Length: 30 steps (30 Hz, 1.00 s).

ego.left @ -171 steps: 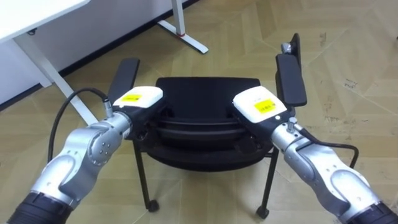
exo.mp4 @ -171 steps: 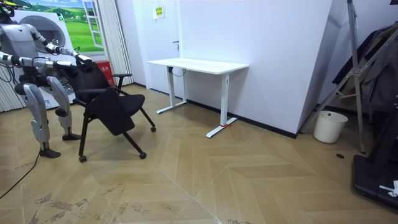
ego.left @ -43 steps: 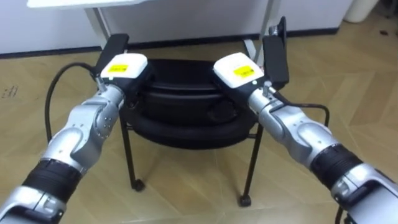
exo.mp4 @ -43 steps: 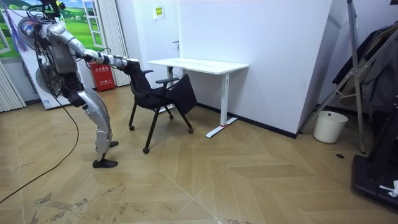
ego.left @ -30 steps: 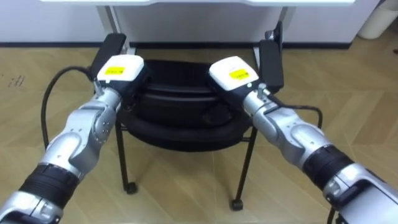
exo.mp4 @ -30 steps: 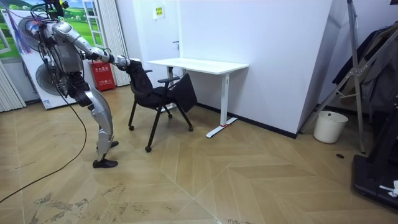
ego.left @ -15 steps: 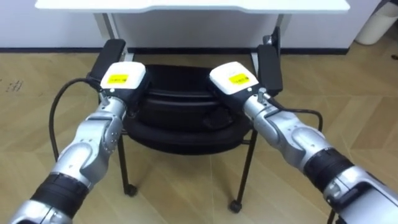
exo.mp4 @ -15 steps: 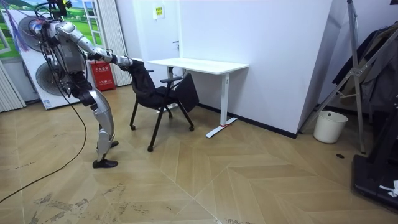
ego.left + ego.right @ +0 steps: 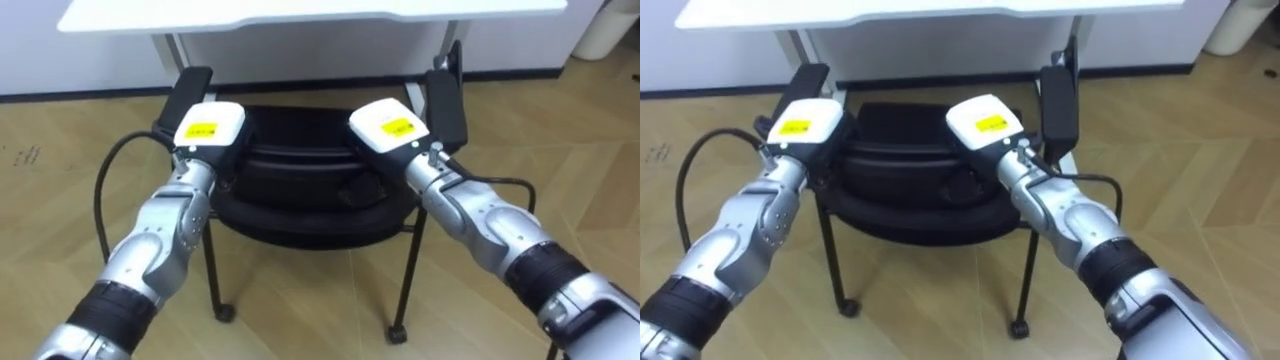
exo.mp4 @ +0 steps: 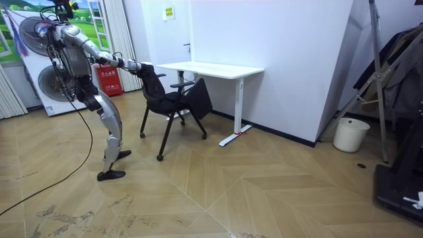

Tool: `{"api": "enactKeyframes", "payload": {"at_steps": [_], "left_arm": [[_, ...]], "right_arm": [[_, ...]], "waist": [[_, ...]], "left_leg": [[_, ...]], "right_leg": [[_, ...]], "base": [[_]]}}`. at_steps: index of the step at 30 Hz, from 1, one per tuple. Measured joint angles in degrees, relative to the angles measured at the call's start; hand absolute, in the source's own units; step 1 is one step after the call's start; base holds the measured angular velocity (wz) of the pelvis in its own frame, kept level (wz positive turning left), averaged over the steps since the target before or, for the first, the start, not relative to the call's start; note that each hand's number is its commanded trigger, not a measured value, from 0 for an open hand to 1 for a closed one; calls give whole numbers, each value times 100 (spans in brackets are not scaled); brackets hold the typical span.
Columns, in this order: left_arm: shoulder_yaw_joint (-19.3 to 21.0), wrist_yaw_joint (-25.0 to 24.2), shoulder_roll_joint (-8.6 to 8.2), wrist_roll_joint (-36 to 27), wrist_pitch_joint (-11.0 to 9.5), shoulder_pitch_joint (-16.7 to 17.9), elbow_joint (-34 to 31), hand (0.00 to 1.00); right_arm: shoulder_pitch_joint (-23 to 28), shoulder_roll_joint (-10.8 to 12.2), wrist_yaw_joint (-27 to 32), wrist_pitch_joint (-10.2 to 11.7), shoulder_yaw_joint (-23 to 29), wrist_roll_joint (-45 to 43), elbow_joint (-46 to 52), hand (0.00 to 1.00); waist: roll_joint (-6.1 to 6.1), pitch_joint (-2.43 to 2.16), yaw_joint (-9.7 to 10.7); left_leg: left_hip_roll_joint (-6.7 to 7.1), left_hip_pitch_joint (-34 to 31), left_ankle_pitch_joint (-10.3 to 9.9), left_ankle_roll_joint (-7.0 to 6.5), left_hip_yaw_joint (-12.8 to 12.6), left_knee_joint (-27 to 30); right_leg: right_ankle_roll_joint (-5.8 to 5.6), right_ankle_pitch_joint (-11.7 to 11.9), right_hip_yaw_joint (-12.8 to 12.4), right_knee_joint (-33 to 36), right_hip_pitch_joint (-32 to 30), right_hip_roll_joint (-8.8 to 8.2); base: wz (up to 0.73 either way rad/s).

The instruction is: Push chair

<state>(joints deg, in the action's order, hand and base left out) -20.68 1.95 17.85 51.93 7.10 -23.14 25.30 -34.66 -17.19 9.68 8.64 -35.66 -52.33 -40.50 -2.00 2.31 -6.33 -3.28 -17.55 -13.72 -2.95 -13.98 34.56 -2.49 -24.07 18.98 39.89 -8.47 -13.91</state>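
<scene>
A black chair (image 9: pixel 300 135) on castors stands before me, its seat facing a white desk (image 9: pixel 300 15). Its backrest (image 9: pixel 300 205) is nearest to me. My left hand (image 9: pixel 208 127) and right hand (image 9: pixel 392 128) both rest on top of the backrest, left and right of its middle; their fingers are hidden under the hands. The chair's armrests (image 9: pixel 188 92) stop short of the desk's front edge. In the room view I stand at the left, leaning forward with both arms stretched to the chair (image 10: pixel 173 99), one foot set back.
The desk's legs (image 9: pixel 172 48) flank the chair on a wood floor. A white bin (image 10: pixel 350 134) stands by the wall at the room view's right, next to a metal rack (image 10: pixel 383 73). A red extinguisher (image 10: pixel 109 80) stands behind me.
The chair has rolled from the open floor towards the desk with both hands staying on its backrest. I have walked after it and stepped once more in the last second.
</scene>
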Motion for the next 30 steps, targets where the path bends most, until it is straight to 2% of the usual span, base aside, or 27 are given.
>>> {"api": "enactKeyframes", "payload": {"at_steps": [3, 6, 9, 12, 13, 15, 16, 17, 18, 19, 20, 23, 24, 26, 30], "left_arm": [[-8, -39, 37, 17, -22, 2, -39, 100], [10, -161, 106, 32, -52, 0, -96, 100], [7, -181, 117, 52, -88, -28, -112, 100], [-9, -181, 121, 94, -98, -45, -108, 100], [-2, -154, 121, 118, -129, -59, -71, 100], [14, -131, 120, 134, -177, -110, -14, 100], [32, -110, 120, 137, -206, -113, -5, 100], [77, -89, 122, 137, -215, -122, 17, 100], [95, -92, 123, 141, -218, -138, 30, 100], [94, -85, 124, 145, -231, -150, 70, 100], [83, -80, 130, 145, -242, -156, 95, 100], [71, 57, 113, 127, -349, -281, 261, 100], [60, 87, 99, 122, -375, -326, 327, 100], [24, 191, 34, 123, -423, -457, 518, 100], [24, 321, 27, 128, -460, -480, 586, 100]], "right_arm": [[39, -20, 2, -4, 21, 29, -6, 100], [71, 37, -32, -5, 76, 29, -8, 100], [113, 26, 18, -4, 104, 49, 16, 100], [125, 60, 129, -4, 103, 54, -36, 100], [124, 68, 183, -2, 103, 58, -93, 100], [111, 82, 262, -3, 105, 35, -120, 100], [88, 95, 279, -26, 112, -18, -93, 100], [88, 115, 279, -58, 114, -44, -66, 100], [88, 119, 276, -60, 114, -44, -63, 100], [99, 134, 261, -60, 116, -38, -62, 100], [122, 147, 232, -57, 116, -38, -52, 100], [109, 128, 179, -114, 151, -56, 63, 100], [103, 123, 169, -118, 161, -51, 65, 100], [92, 92, 105, -131, 224, -52, 96, 100], [83, 102, 64, -203, 222, -53, 157, 100]], "waist": [[-89, -2, -29], [-110, -4, -7], [-109, -4, 37], [-91, 8, 96], [-75, 23, 108], [-5, 80, 136], [67, 123, 132], [141, 146, 140], [141, 144, 172], [120, 136, 323], [62, 94, 459], [70, 85, 464], [67, 83, 469], [57, 78, 471], [1, 84, 424]], "left_leg": [[10, 21, -124, -60, -91, 133], [5, 1, -276, -69, -16, 345], [-19, -38, -333, -108, 53, 430], [-17, -19, -313, -144, 101, 382], [-21, -10, -318, -156, 143, 380], [-25, -23, -351, -215, 305, 358], [7, -47, -343, -183, 504, 333], [15, -65, -315, -140, 699, 314], [16, -78, -300, -115, 775, 305], [27, -98, -275, -69, 917, 304], [117, -131, -241, -11, 1076, 297], [118, -186, -145, 144, 1206, 175], [130, -186, -131, 163, 1244, 152], [132, -179, -99, 211, 1286, 81], [100, -129, -85, 291, 1333, -2]], "right_leg": [[-21, 10, 175, 404, -65, -212], [-26, 13, 223, 589, -73, -284], [-49, 25, 252, 532, -51, -276], [-140, 77, 233, 200, 108, -154], [-129, 120, 130, 224, 86, -102], [-89, 169, -167, 346, -146, 45], [-39, 204, -338, 224, -425, 231], [14, 349, -477, -107, -675, 466], [55, 499, -529, -317, -784, 554], [110, 863, -636, -523, -884, 681], [272, 1090, -709, -597, -849, 765], [360, 1063, -609, -638, -838, 806], [365, 1059, -581, -638, -831, 802], [452, 1002, -480, -612, -820, 785], [587, 882, -372, -548, -779, 777]], "base": [[-7], [2], [8], [5], [7], [-2], [3], [15], [57], [88], [89], [30], [28], [20], [7]]}}
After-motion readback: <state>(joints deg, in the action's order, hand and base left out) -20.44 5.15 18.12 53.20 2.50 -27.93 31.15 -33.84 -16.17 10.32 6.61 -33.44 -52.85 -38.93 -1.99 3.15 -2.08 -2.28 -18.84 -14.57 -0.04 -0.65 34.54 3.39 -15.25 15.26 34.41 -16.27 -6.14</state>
